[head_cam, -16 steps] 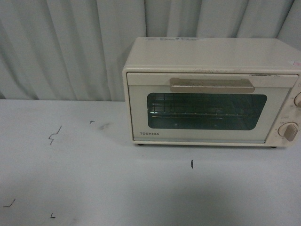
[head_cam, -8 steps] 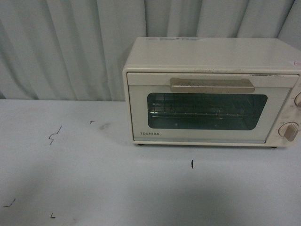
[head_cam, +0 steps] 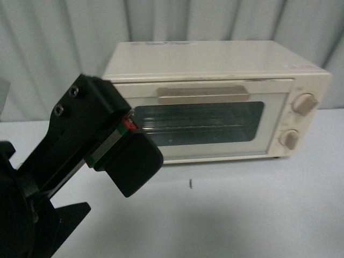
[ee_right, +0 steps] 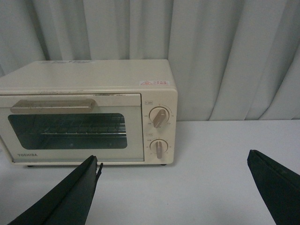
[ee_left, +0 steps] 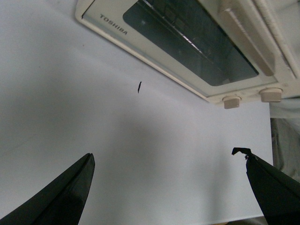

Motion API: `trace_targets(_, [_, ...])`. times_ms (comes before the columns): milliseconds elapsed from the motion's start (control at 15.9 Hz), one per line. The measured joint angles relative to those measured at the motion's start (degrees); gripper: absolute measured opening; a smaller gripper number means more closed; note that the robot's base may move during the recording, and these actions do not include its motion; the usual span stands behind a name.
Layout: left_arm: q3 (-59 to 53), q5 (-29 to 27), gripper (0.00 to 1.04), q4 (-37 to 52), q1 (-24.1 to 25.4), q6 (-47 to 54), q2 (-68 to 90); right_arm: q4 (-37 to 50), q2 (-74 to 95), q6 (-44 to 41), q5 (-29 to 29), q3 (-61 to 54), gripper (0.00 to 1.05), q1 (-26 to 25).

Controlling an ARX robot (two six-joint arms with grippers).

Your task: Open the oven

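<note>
A cream-white toaster oven (head_cam: pixel 215 59) stands on the white table (head_cam: pixel 258 215), set back against a pale pleated curtain (head_cam: pixel 54 54), to the right of centre as we look out from the robot's body. Its glass-windowed door (head_cam: pixel 199 123) is shut, the beige bar handle (head_cam: pixel 203 94) lying flat along the door's upper edge with nothing touching it. Two round beige knobs, an upper knob (head_cam: pixel 305 103) and a lower knob (head_cam: pixel 289 138), sit one above the other on the panel to the right of the door. In the front view the black left arm (head_cam: pixel 80 134) rises large in the near foreground and hides the oven's lower left corner from us. A small black mark (head_cam: pixel 191 183) shows on the table just in front of the oven. From the left wrist we see the left gripper (ee_left: pixel 165 154) above bare table, its dark fingers (ee_left: pixel 65 197) spread wide and holding nothing, the oven well apart from them. From the right wrist the right gripper (ee_right: pixel 173 159) faces the oven's front, its fingers (ee_right: pixel 274 187) likewise wide apart and holding nothing, short of the oven.
</note>
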Motion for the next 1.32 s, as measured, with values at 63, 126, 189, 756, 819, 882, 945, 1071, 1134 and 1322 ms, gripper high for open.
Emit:
trace_targets(63, [1.6, -0.4, 0.98, 2.6, -0.2, -2.9, 6.2, 0.0, 0.0, 0.0, 0.0, 0.0, 0.98, 0.0])
trace_targets(126, [3.0, -1.1, 0.98, 4.3, -1.0, -4.8, 11.4, 0.0, 0.0, 0.0, 0.0, 0.0, 0.98, 0.0])
trace_targets(189, [3.9, -1.0, 0.98, 5.4, -1.8, -6.6, 15.4, 0.0, 0.0, 0.0, 0.0, 0.0, 0.98, 0.0])
trace_targets(756, [16.7, -0.5, 0.98, 8.2, -1.2, -20.6, 37.1, 0.0, 0.0, 0.0, 0.0, 0.0, 0.98, 0.0])
trace_targets(819, [17.8, -0.2, 0.98, 8.2, -1.8, -21.6, 38.4, 0.0, 0.0, 0.0, 0.0, 0.0, 0.98, 0.0])
trace_targets(882, [18.7, -0.2, 0.98, 8.2, -2.2, -22.5, 39.8, 0.0, 0.0, 0.0, 0.0, 0.0, 0.98, 0.0])
trace_targets(945, [19.2, -0.2, 0.98, 8.2, -2.3, -23.4, 41.1, 0.0, 0.0, 0.0, 0.0, 0.0, 0.98, 0.0])
trace_targets(1071, [19.5, -0.4, 0.98, 8.3, -2.4, -23.9, 42.4, 0.0, 0.0, 0.0, 0.0, 0.0, 0.98, 0.0])
trace_targets(1134, [19.8, -0.4, 0.98, 8.6, -2.4, -23.8, 42.6, -0.4, 0.1, 0.0, 0.5, 0.0, 0.98, 0.1])
trace_targets(1322, [20.0, -0.4, 0.98, 8.5, -2.4, -23.8, 42.8, -0.9, 9.2, -2.6, 12.7, 2.6, 0.98, 2.7])
